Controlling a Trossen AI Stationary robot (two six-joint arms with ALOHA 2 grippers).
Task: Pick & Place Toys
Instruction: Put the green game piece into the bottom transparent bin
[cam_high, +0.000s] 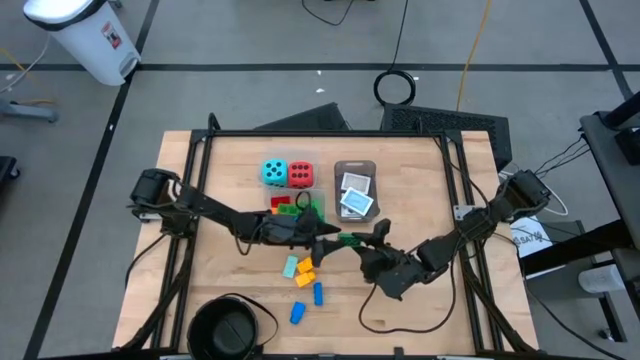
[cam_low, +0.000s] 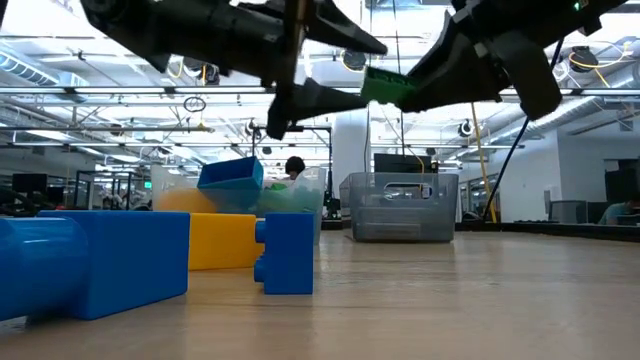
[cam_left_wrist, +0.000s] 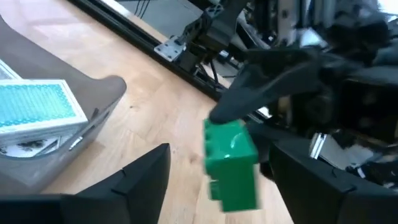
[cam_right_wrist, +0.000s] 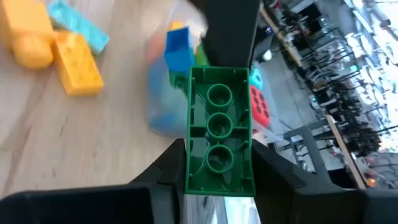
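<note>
Overhead view, left to right. The left gripper reaches toward table centre with its fingers spread apart, one on each side of the green brick without closing on it. That brick is grasped by the right gripper, which comes in from 4 o'clock and holds it above the wood, clear of the table; the right wrist view shows the brick's hollow underside between the two dark fingers.

At 11 o'clock from the grippers lie the teal die and the red die, touching side by side. Just below them, at 11 o'clock from the grippers, a clear tub holds red and green bricks. At 1 o'clock a grey tray holds white cards; the same tray appears in the left wrist view beside a teal-printed card.

At 7 o'clock, loose bricks lie on the wood: a teal brick, orange bricks, and two blue bricks, well apart from the held one. A black bowl sits at the near edge at 7 o'clock
</note>
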